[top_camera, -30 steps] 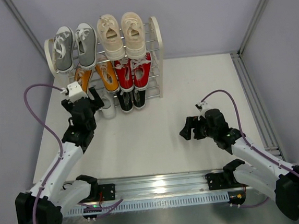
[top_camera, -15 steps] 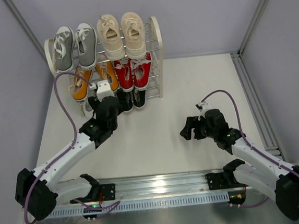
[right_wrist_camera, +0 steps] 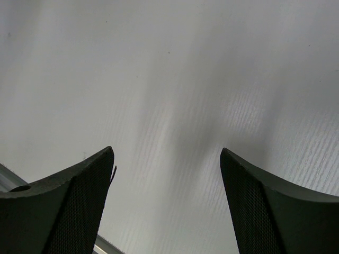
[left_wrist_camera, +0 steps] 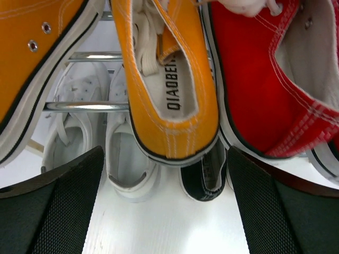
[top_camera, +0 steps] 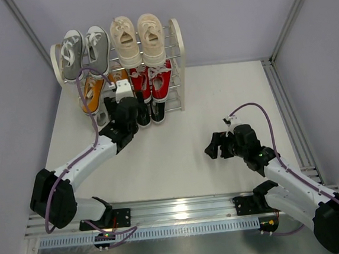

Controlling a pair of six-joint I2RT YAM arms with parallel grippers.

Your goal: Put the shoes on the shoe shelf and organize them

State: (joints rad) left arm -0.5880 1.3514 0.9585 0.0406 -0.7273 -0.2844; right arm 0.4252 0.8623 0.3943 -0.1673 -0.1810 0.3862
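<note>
Cream-white shoe shelf (top_camera: 177, 55) directly ahead of left gripper (top_camera: 133, 106), well apart from right gripper (top_camera: 213, 149). Left wrist: jaws spread, empty; orange shoe (left_wrist_camera: 169, 79) dead ahead, heel nearest, long axis running away. Right wrist: jaws spread, empty, over table (right_wrist_camera: 159, 63).

The white table (top_camera: 183, 143) has a finely ribbed surface. The shoe shelf (top_camera: 176, 43) stands on it at the far edge, toward the far left corner, with its end frames resting on the tabletop. On the shelf's lowest rods, a pair of white shoes (left_wrist_camera: 130, 164) sits below the orange pair. The black shoes (top_camera: 158, 112) sit just beside them on the right, heels toward the near edge. A metal rail (top_camera: 182, 209) runs along the near edge.
</note>
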